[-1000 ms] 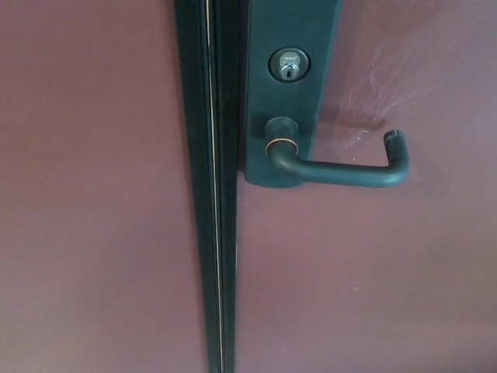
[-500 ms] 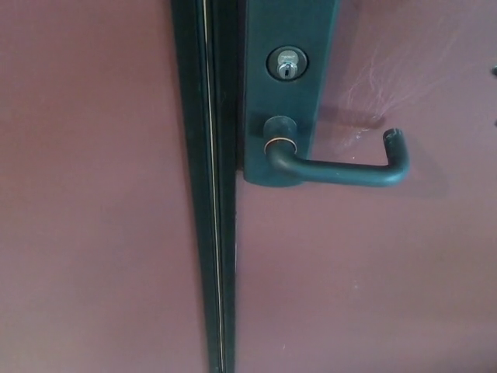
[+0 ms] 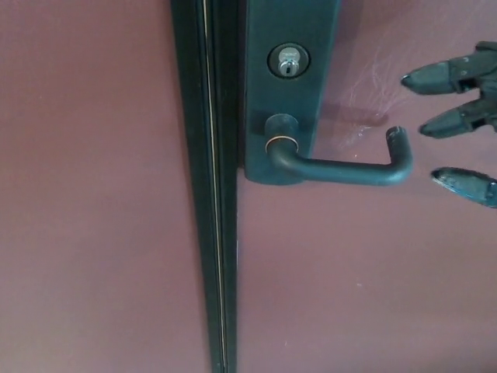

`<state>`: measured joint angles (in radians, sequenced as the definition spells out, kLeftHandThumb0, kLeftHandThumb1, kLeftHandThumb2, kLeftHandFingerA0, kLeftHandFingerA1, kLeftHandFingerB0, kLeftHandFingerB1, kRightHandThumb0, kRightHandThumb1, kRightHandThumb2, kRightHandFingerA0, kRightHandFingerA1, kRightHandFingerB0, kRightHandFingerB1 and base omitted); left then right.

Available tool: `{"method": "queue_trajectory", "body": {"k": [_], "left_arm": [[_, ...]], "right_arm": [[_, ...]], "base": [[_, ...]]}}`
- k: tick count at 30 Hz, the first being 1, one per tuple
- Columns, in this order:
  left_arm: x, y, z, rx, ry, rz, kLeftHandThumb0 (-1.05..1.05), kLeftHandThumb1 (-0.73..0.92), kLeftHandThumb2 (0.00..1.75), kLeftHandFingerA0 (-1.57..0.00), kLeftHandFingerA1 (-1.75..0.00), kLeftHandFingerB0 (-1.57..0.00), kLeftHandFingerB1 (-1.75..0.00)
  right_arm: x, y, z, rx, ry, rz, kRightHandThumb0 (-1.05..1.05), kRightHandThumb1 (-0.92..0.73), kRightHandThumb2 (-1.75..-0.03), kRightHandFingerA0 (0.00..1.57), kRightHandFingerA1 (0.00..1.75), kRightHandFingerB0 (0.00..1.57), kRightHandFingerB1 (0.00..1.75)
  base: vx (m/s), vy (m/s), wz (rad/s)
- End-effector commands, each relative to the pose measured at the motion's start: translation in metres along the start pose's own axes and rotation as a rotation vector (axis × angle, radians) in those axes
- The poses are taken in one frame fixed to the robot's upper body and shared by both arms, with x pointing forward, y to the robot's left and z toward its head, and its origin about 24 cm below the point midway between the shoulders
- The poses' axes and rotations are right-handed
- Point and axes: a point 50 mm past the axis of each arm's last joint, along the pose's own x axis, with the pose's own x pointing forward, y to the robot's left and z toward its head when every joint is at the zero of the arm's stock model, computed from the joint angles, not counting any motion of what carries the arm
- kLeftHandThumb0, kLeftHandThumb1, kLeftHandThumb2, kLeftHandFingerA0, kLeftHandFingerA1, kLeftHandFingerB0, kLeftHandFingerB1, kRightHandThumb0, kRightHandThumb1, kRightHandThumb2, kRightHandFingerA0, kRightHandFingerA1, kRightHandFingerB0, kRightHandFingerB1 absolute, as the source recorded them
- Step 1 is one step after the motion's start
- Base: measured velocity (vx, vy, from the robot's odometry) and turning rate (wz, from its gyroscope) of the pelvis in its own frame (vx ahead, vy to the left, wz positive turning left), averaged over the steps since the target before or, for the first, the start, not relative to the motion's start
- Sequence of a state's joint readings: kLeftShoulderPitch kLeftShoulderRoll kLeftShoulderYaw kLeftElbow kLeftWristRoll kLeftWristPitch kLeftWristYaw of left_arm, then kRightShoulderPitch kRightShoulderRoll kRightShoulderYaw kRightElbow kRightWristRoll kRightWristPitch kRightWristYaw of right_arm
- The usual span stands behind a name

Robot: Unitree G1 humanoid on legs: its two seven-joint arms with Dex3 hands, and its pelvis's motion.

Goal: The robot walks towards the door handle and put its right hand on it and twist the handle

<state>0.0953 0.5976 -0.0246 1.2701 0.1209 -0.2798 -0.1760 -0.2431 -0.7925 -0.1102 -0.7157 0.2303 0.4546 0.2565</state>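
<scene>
Door handle [image 3: 342,169] level (untouched), spread right hand [image 3: 463,124] just beside.

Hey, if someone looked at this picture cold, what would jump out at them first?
Probably the dark door handle, a lever lying level across the middle of the reddish door, with a silver keyhole just above it on the same dark plate. Next, the robot's right hand at the right edge, its black fingers spread and pointing toward the lever's tip without touching it.
</scene>
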Motion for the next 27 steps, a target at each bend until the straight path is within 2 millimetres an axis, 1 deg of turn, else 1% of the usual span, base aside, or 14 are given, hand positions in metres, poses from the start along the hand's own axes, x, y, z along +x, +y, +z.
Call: {"method": "queue_trajectory", "body": {"k": [1,4,6,10,12,19,23,24,27], "left_arm": [[-0.004,-0.003,-0.011,0.012,0.030,-0.013,-0.16,0.70,0.60,-0.62,-0.46,-0.46,-0.40],[-0.004,-0.003,-0.011,0.012,0.030,-0.013,-0.16,0.70,0.60,-0.62,-0.46,-0.46,-0.40],[-0.002,-0.002,-0.008,0.022,0.040,-0.013,-0.16,0.70,0.60,-0.62,-0.45,-0.46,-0.40],[-0.001,-0.002,-0.008,0.021,0.043,-0.013,-0.16,0.70,0.60,-0.62,-0.45,-0.46,-0.40],[-0.002,0.002,-0.005,0.026,0.023,-0.009,-0.16,0.70,0.60,-0.62,-0.45,-0.46,-0.40],[-0.002,0.001,-0.004,0.031,0.018,-0.014,-0.16,0.70,0.60,-0.62,-0.46,-0.47,-0.40],[-0.002,0.001,-0.004,0.039,0.018,-0.021,-0.16,0.70,0.60,-0.62,-0.46,-0.47,-0.40],[-0.003,0.000,-0.007,0.033,0.023,-0.019,-0.16,0.70,0.60,-0.62,-0.45,-0.47,-0.40],[-0.002,0.001,-0.005,0.029,0.017,-0.020,-0.17,0.70,0.60,-0.62,-0.45,-0.47,-0.40]], "right_arm": [[0.007,0.015,-0.001,0.050,0.043,0.100,-0.49,-0.55,-0.57,0.69,0.47,0.56,0.40],[0.007,0.016,-0.001,0.051,0.047,0.102,-0.49,-0.55,-0.57,0.69,0.47,0.56,0.40],[0.017,0.015,0.000,0.050,0.053,0.146,-0.48,-0.55,-0.57,0.69,0.47,0.55,0.40],[0.019,0.015,0.000,0.048,0.062,0.151,-0.49,-0.55,-0.57,0.69,0.47,0.55,0.40],[0.027,0.013,0.001,0.036,0.074,0.146,-0.49,-0.55,-0.57,0.69,0.47,0.55,0.40],[0.027,0.013,0.002,0.032,0.078,0.141,-0.49,-0.55,-0.57,0.69,0.47,0.56,0.40],[0.026,0.016,0.002,0.031,0.088,0.143,-0.48,-0.55,-0.57,0.68,0.47,0.56,0.40],[0.028,0.022,0.001,0.040,0.087,0.158,-0.48,-0.54,-0.57,0.68,0.47,0.56,0.40],[0.030,0.022,0.001,0.038,0.084,0.157,-0.48,-0.54,-0.57,0.68,0.46,0.56,0.40]], "base": [[0.00,0.000,0.00],[0.00,0.000,0.00],[0.00,0.000,0.00],[0.00,0.000,0.00],[0.00,0.000,0.00],[0.00,0.000,0.00],[0.00,0.000,0.00],[0.00,0.000,0.00],[0.00,0.000,0.00]]}}
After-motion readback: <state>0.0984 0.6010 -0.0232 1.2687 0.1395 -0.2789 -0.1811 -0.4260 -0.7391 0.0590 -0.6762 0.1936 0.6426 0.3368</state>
